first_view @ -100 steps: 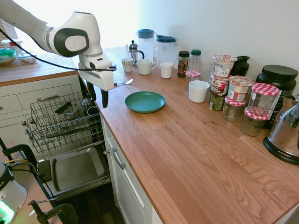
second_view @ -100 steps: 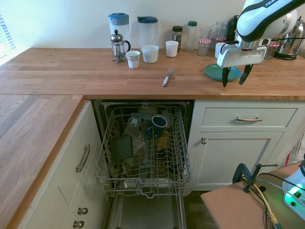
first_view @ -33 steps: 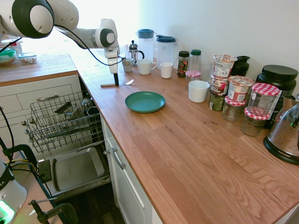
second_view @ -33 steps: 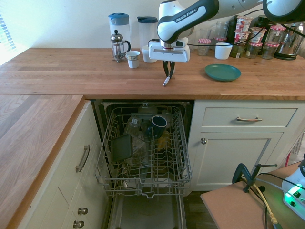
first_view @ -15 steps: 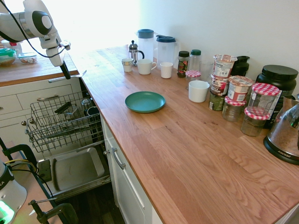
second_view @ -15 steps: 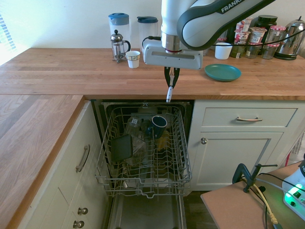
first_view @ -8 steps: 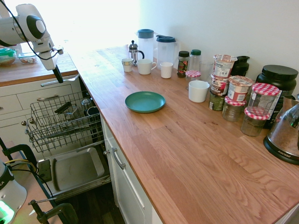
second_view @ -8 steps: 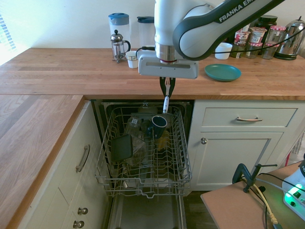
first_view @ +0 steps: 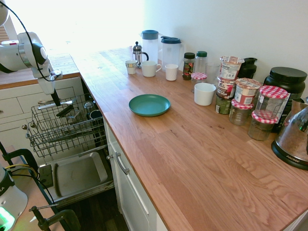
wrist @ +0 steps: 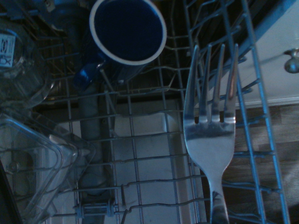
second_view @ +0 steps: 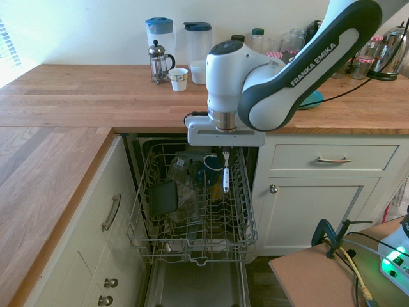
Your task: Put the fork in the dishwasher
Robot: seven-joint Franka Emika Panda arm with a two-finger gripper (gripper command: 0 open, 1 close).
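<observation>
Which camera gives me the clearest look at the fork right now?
The wrist view: the fork fills it, tines and neck sharp above the dishwasher rack wires. The second exterior view shows it small, hanging from the gripper over the rack. The first exterior view shows only a thin silver bar.

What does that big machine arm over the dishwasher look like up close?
The arm is glossy white with rounded, bulbous joints and dark grey bands, one printed FRANKA EMIKA in white. A thin black cable trails along it. Its gripper is a flat white bar with slim dark jaws beneath.
</observation>
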